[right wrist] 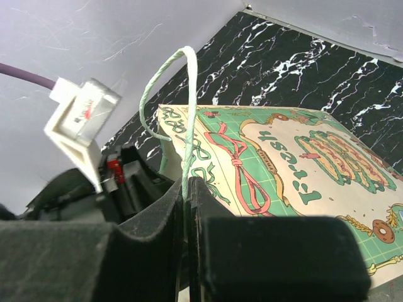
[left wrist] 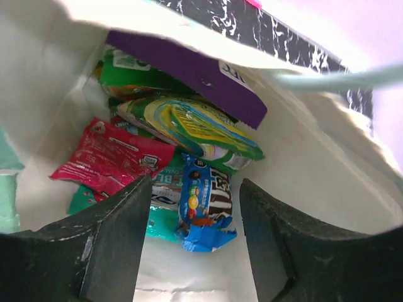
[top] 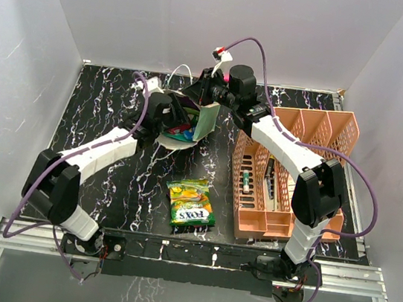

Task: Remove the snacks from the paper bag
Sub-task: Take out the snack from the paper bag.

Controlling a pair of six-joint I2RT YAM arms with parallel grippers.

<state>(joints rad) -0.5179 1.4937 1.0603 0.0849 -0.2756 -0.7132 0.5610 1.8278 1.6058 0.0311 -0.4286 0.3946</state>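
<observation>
Nearest to the arm bases, one yellow-green Fox's packet (top: 190, 203) is lying flat on the black marbled table (top: 129, 186). It is outside the bag and well apart from it. To its right, the peach slotted organiser (top: 242, 168) is standing on the table, and the right arm is passing above it.

Farther back, the paper bag (top: 205, 121) is lying tilted, with its mouth facing the left arm. The left gripper (left wrist: 195, 189) is pointing into this mouth; its two fingers (left wrist: 113, 245) are standing apart and are not pressing on anything.

Beyond them, inside the bag, the other snacks are lying in a pile. A blue M&M's packet (left wrist: 204, 204) is showing between the fingers and a red packet (left wrist: 107, 157) is lying to its left. A teal packet (left wrist: 160, 220) is lying under both. A yellow-green packet (left wrist: 195, 126) and a purple packet (left wrist: 189, 69) are resting deeper.

At the far side, the right gripper (right wrist: 187, 195) is pinching the bag's paper rim with its fingers closed tight on it. The printed side of the bag is showing just beyond.
</observation>
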